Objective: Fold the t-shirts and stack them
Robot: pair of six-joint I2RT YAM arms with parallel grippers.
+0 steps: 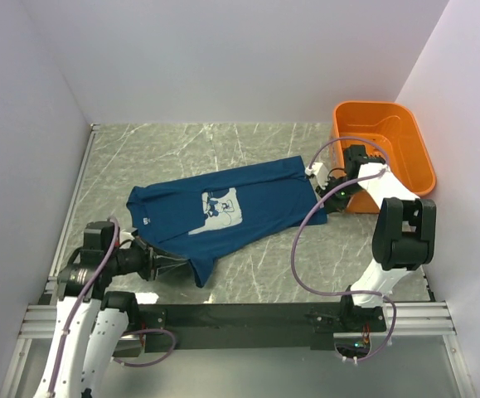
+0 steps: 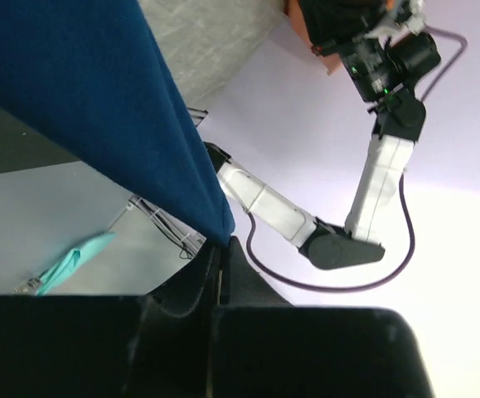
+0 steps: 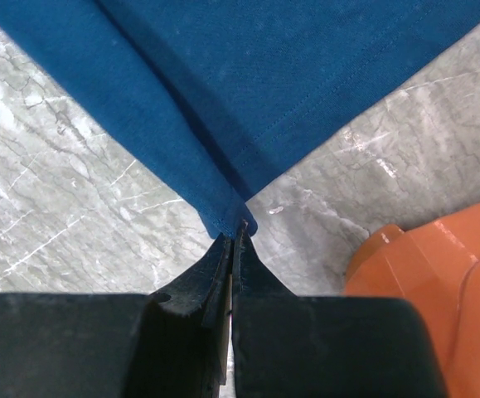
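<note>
Nearest the arm bases, your left hand (image 1: 172, 265) is pressed together on the near-left corner of the t-shirt (image 1: 248, 207). In the left wrist view the dark blue cloth runs straight down into the closed fingertips (image 2: 220, 253). It looks like a sleeve or shoulder edge, but I cannot tell which.

Beyond that, the t-shirt lies spread across the middle of the table (image 1: 256, 265), print side up, neck toward the left and hem toward the right. It has a few soft wrinkles, and its far side is already folded over along its length.

Farther off, at the near-right hem corner, your right hand (image 1: 326, 187) is also pinched shut on the cloth. The right wrist view shows the stitched hem tapering into the closed tips. The orange basket (image 1: 405, 141) stands just beside that hand, against the right wall.

So, as I judge it, you are partway through the folding. Both corners are gripped and the shirt is laid out, which is the setup for the next fold. The rest of the folding is left to do, nothing is stacked, and only 1 shirt shows in any view.
</note>
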